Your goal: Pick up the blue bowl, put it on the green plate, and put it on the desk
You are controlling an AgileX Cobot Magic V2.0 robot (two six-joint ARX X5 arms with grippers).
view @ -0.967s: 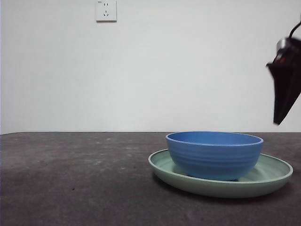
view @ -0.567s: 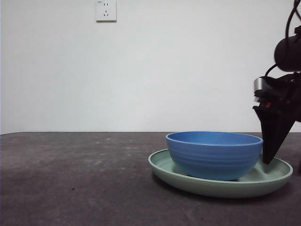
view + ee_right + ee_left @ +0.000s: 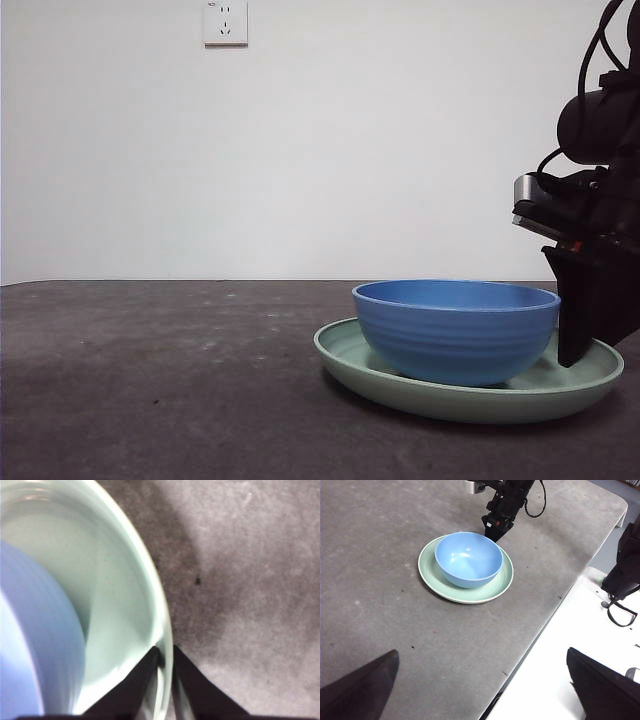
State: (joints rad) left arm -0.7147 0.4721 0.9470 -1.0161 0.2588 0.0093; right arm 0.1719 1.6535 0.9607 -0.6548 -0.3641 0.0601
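Note:
The blue bowl [image 3: 455, 330] sits in the green plate [image 3: 400, 385] on the desk [image 3: 150, 380]. My right gripper [image 3: 575, 360] has come down at the plate's right rim. In the right wrist view its jaws [image 3: 165, 652] are pinched on the plate's rim [image 3: 120, 605], one inside and one outside, with the bowl's wall [image 3: 30, 645] close beside. The left wrist view shows the bowl [image 3: 468, 557], the plate [image 3: 432, 577] and the right gripper [image 3: 492, 530] from high up. My left gripper [image 3: 481, 652] is open and empty, far above the desk [image 3: 370, 530].
A wall outlet [image 3: 225, 22] is on the white wall behind. In the left wrist view the desk's edge runs near the plate, with a white surface [image 3: 570, 645] and a black object with a strap [image 3: 625, 575] beyond it.
My right gripper has come down from the upper right to the plate's right rim. The plate has shifted very slightly. The bowl stays in the plate.

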